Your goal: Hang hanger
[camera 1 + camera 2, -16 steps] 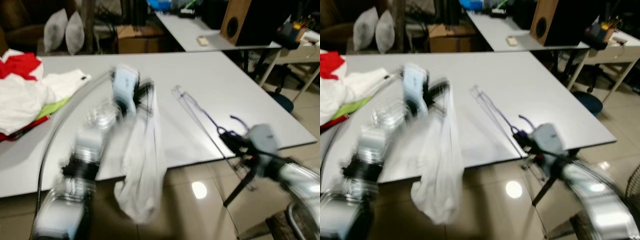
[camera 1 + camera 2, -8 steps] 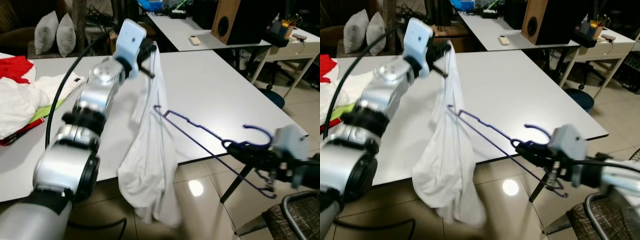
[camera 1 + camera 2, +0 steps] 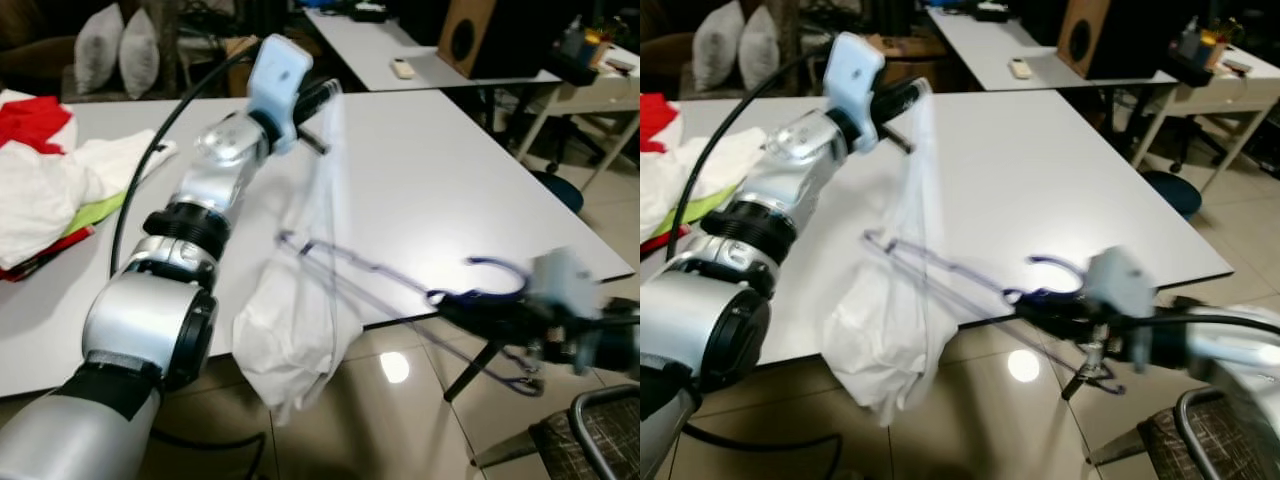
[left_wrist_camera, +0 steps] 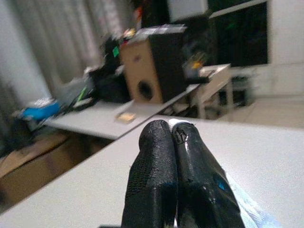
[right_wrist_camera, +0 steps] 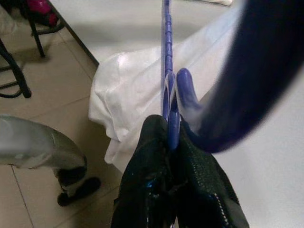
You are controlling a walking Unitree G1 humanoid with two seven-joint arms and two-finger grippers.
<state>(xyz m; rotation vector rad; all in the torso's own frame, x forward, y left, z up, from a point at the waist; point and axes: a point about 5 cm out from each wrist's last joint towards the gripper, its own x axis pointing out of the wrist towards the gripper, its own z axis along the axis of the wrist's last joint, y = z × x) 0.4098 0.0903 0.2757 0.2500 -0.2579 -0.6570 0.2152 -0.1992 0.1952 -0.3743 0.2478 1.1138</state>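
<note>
The right gripper [image 5: 172, 142] is clamped on the purple wire hanger [image 3: 400, 285], its two black fingers [image 5: 199, 190] pressed together on the wire just below the hook. It holds the hanger in the air off the near edge of the desk [image 3: 450, 170], above the tiled floor [image 3: 400, 420]. The hook [image 3: 497, 278] curves upward next to the gripper, and the hanger's frame extends away from it toward the white garment [image 3: 300, 320], where its far end lies against the cloth.

The left gripper [image 4: 173, 142] is raised above the desk, fingers pressed together with a fold of the white garment pinched between them. The garment hangs down from this grip, over the near edge of the desk, and bunches into a loose mass below desk level.

At the left edge of the desk lies a pile of clothes [image 3: 50, 180] in white, red and green. Behind the desk stand a second table [image 3: 420, 60] carrying a wooden speaker [image 3: 475, 35], and two grey cushions [image 3: 115, 50] further left.
</note>
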